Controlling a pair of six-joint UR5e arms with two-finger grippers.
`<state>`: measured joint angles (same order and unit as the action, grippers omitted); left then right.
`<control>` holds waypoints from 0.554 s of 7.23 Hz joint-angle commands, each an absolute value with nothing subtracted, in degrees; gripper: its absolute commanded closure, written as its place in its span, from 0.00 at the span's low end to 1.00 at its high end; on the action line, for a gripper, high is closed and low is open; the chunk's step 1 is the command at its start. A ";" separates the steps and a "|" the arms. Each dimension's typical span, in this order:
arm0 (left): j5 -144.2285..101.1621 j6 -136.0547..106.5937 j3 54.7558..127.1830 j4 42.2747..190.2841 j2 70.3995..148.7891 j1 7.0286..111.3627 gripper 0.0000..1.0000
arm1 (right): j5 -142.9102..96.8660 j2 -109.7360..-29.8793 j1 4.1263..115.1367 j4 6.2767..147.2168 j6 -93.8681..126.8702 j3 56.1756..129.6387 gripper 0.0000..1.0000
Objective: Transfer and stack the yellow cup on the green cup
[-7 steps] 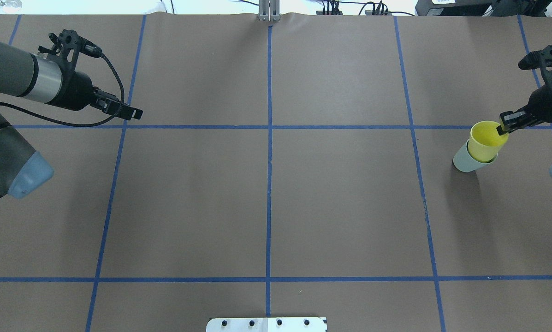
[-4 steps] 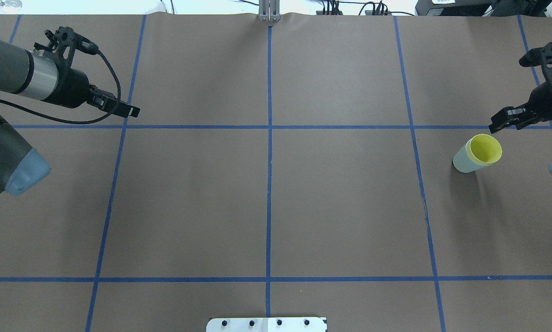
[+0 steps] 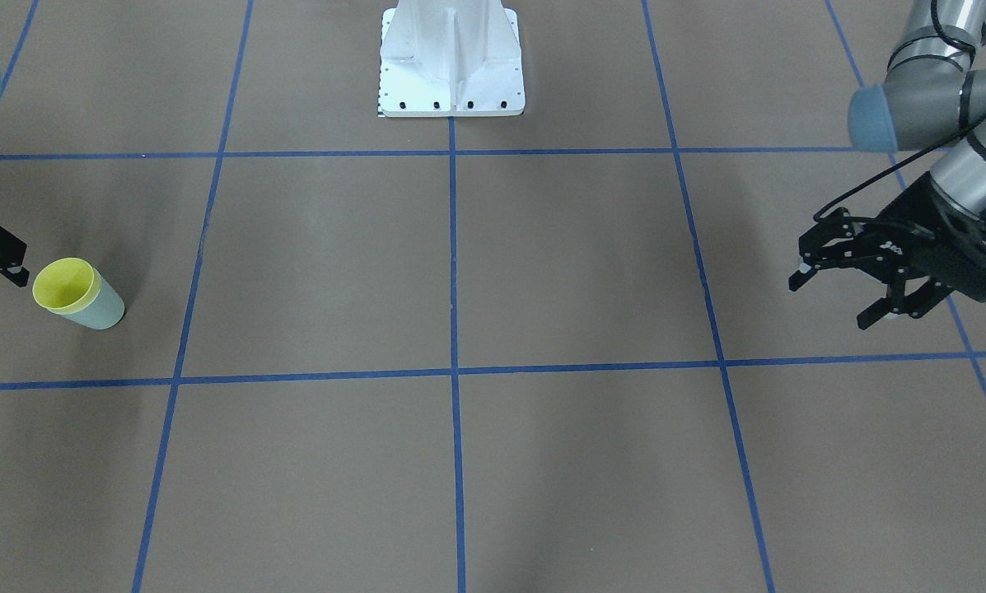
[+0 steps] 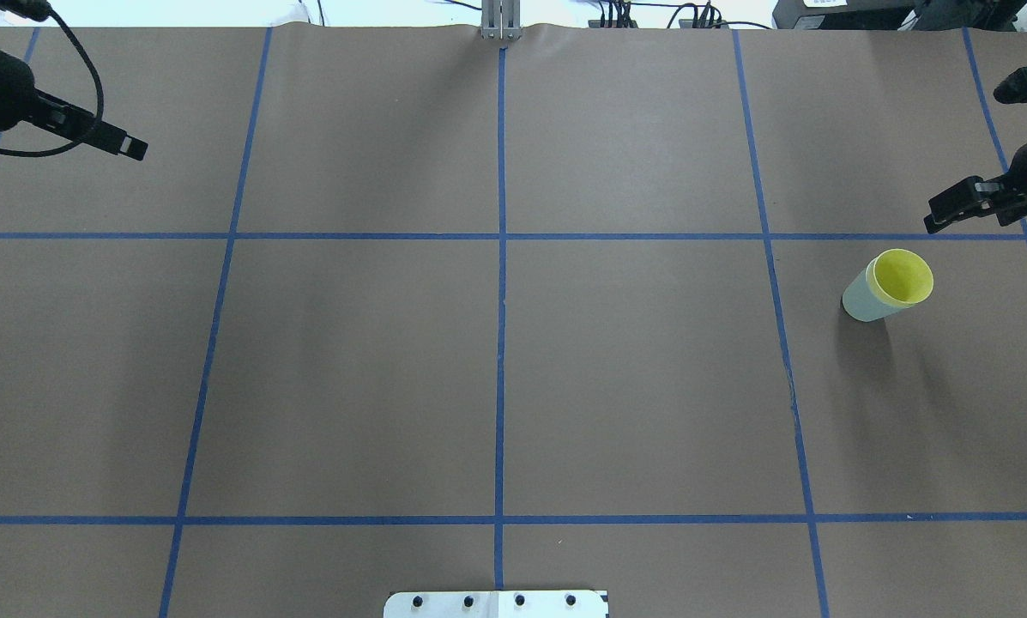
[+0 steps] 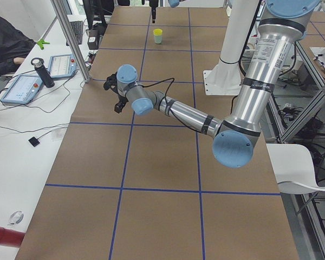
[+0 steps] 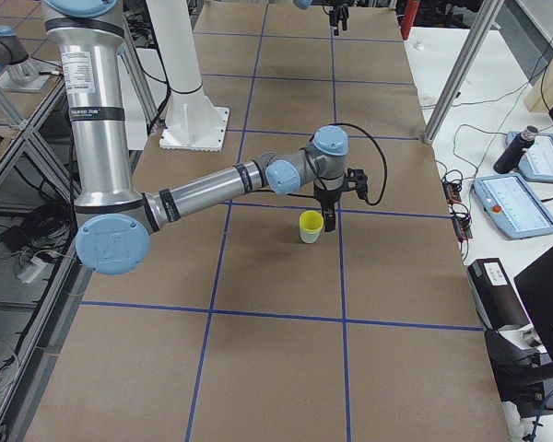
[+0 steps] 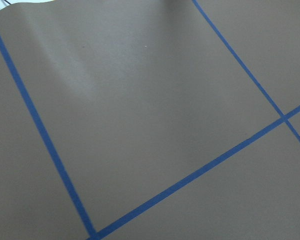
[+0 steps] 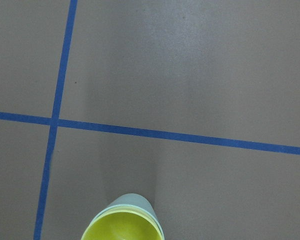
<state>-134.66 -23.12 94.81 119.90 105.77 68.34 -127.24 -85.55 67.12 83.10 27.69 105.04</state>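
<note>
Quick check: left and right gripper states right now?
Left gripper: open, empty.
Right gripper: open, empty.

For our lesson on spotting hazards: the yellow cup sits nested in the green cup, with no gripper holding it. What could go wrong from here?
1. The right gripper hangs close beside the yellow cup; a stray move might tip the stack.
2. The green cup stands loose on the paper, so a nudge could slide it.
3. Whether the cups are fully seated cannot be told.
</note>
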 commanded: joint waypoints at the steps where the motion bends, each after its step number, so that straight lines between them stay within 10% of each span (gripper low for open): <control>1: -134.56 -5.98 94.31 107.89 103.46 77.12 0.00 | -127.27 -86.22 69.86 85.32 21.22 105.12 0.00; 4: -127.74 6.15 95.36 90.11 101.36 82.35 0.00 | -127.44 -87.27 74.07 90.33 10.33 105.03 0.00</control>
<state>-130.97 3.26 95.13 95.20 102.81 81.05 -127.31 -86.64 71.87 88.04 15.42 105.07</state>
